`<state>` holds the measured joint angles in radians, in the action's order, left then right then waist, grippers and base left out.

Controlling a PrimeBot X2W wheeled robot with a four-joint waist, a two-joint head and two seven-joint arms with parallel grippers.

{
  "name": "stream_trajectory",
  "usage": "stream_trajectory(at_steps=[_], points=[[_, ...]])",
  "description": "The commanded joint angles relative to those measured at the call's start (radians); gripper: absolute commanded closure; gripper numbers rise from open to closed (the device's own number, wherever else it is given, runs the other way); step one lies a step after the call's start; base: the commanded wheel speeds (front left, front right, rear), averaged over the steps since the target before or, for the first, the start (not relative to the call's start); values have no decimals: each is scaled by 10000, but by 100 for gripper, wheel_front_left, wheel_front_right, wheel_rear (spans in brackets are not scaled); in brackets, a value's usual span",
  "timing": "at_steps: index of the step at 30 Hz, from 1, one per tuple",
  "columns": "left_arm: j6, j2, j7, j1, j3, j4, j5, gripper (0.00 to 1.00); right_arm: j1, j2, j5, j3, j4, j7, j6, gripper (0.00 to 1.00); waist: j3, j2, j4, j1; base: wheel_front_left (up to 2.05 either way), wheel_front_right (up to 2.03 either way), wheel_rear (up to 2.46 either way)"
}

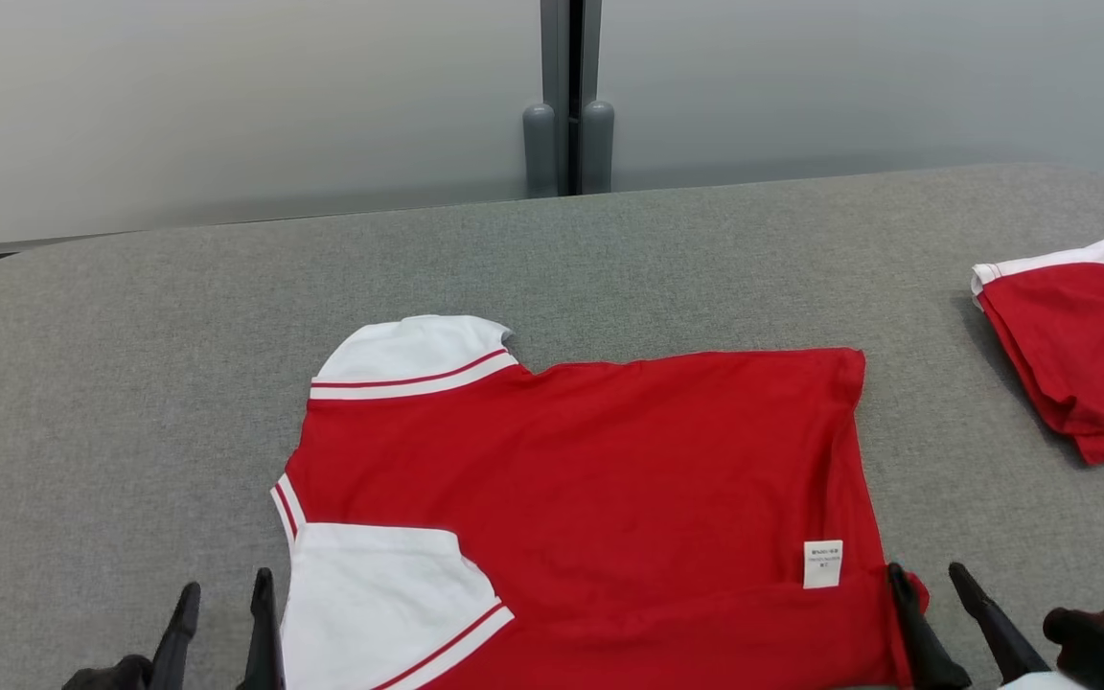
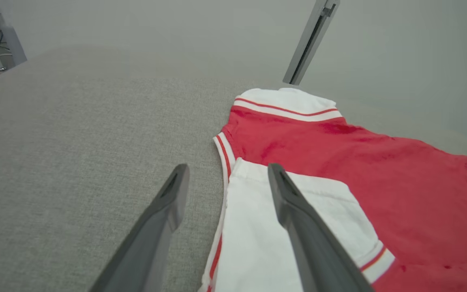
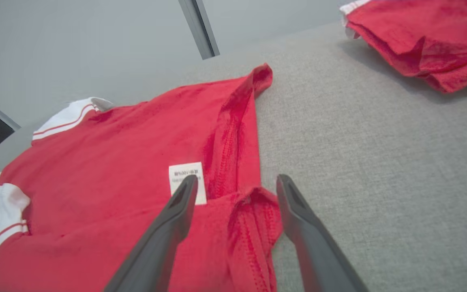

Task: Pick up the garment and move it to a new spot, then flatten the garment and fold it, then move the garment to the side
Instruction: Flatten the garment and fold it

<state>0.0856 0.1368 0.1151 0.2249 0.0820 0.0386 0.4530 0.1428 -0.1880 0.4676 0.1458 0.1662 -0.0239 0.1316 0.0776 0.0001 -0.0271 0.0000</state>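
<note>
Around the red-and-white cotton shirt (image 1: pixel 590 479), I see grey fabric tabletop (image 1: pixel 130 383) free from nine to twelve o'clock; a folded red cloth pile (image 1: pixel 1079 355) blocks two o'clock.

You're looking at a soft matt knit garment (image 1: pixel 590 460), red cloth with white sleeve cloth and a smooth white label (image 1: pixel 822 563). Table (image 1: pixel 130 383) cover is grey woven fabric, coarse, matt. Left end effector (image 1: pixel 226 581) and right end effector (image 1: pixel 926 568) are dark, matt, plastic-looking. Second folded garment (image 1: pixel 1079 355): same cloth
</note>
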Motion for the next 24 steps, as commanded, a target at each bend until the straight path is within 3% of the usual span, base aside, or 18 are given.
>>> stream_trajectory(at_steps=[1, 6, 14, 24], points=[[104, 19, 440, -278, 6, -184, -297, 0, -141, -104, -197, -91, -378, -119, -17, 0, -16, -1, -11, 0, 0, 0, 0], [206, 225, 1032, -907, 35, -587, -897, 0, -398, -268, -886, -489, -1592, -239, -12, 0, -67, -1, -80, 0, 0, 0, 0], [440, 535, 858, -1268, 116, -1027, -1398, 0, -810, -331, -1476, -573, -2727, 205, -12, 0, -117, -1, -211, 0, 0, 0, 0], [681, 510, 621, -1120, 180, -1275, -1410, 0, -765, -155, -1509, -501, -2865, 435, -12, 0, 44, -1, -109, 0, 0, 0, 0]])
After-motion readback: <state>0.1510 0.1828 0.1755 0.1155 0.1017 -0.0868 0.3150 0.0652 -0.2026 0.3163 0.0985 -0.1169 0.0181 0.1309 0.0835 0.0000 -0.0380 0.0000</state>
